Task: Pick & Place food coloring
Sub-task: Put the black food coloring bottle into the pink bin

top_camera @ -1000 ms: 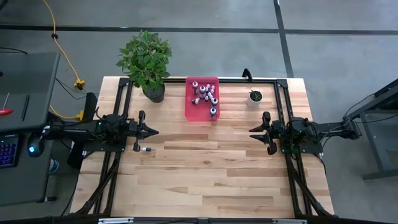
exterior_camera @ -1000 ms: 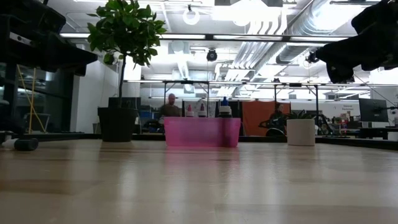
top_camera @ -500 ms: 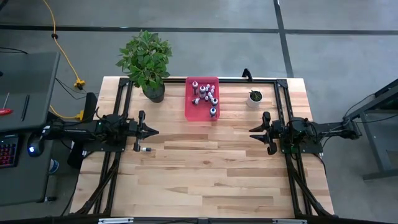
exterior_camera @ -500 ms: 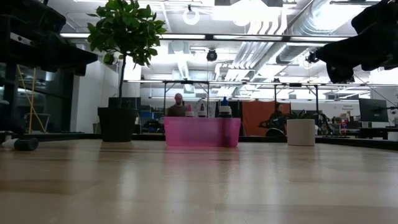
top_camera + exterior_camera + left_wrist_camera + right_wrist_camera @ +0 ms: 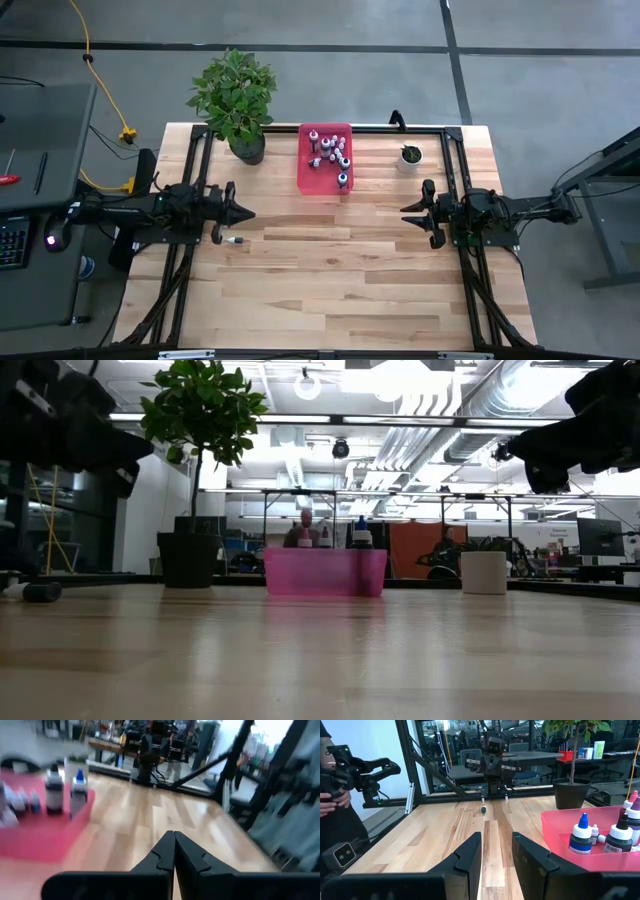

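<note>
Several food coloring bottles (image 5: 330, 150) with white and dark caps sit in a pink tray (image 5: 305, 180) at the table's far middle; some stand and some lie on its floor. They also show in the right wrist view as bottles (image 5: 581, 837) and in the left wrist view as bottles (image 5: 54, 790). One small bottle (image 5: 236, 240) lies on its side on the wood, just near-side of my left gripper (image 5: 248, 212), which hovers shut above the table's left half. My right gripper (image 5: 404, 213) hovers open over the right half, right of the tray.
A large potted plant (image 5: 235, 95) stands at the far left of the table. A small white pot (image 5: 410, 155) stands right of the tray. Black frame rails (image 5: 200, 170) run along the sides and far edge. A person (image 5: 330, 795) stands at the table's near side, holding a device.
My left gripper has turned about its wrist while staying shut over about the same spot; its wrist view is blurred by the motion. The lone bottle and the tray have not moved. A person in the room behind has walked toward the right.
</note>
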